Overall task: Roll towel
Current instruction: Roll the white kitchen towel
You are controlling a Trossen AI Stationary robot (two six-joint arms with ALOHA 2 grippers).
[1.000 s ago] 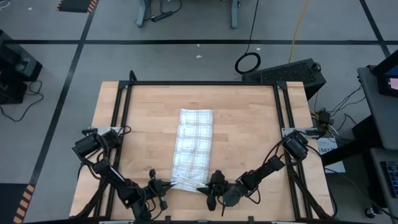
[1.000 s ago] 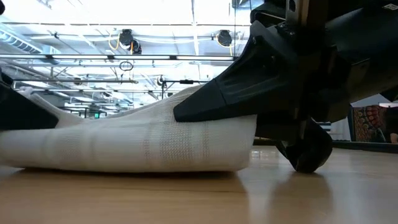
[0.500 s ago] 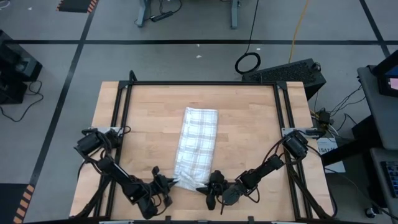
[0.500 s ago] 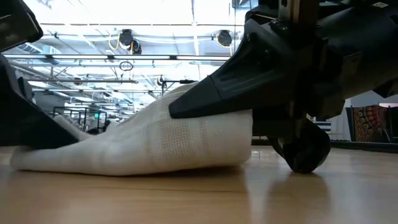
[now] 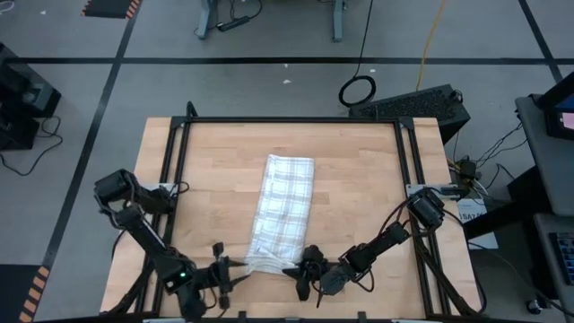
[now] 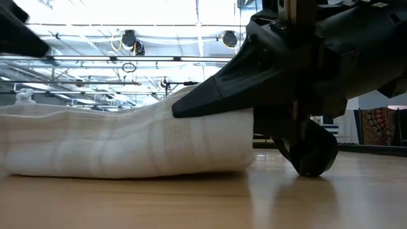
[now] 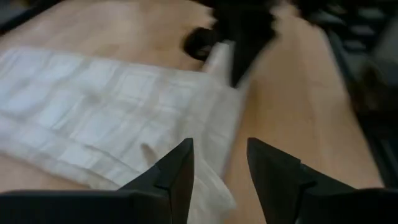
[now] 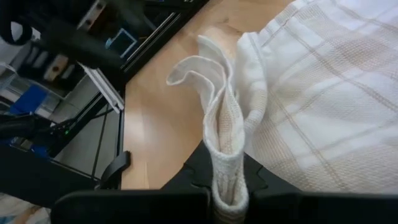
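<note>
White plaid cloth, the towel [image 5: 282, 208], lies folded into a long strip down the middle of the wooden counter [image 5: 359, 170] in the high view, its near end at the lower centre of the frame. No writing or label can be read on it. The right wrist view shows what the high view does not: a bunched corner of the towel standing up, pinched between the clenched jaws of the right gripper [image 8: 230, 202]. In the high view that gripper [image 5: 293, 272] sits at the towel's lower right corner. The left gripper [image 5: 224, 272] is just beside the lower left corner; the left wrist view shows its jaws parted, fingers [image 7: 171, 180] over the towel's edge, gripping nothing.
</note>
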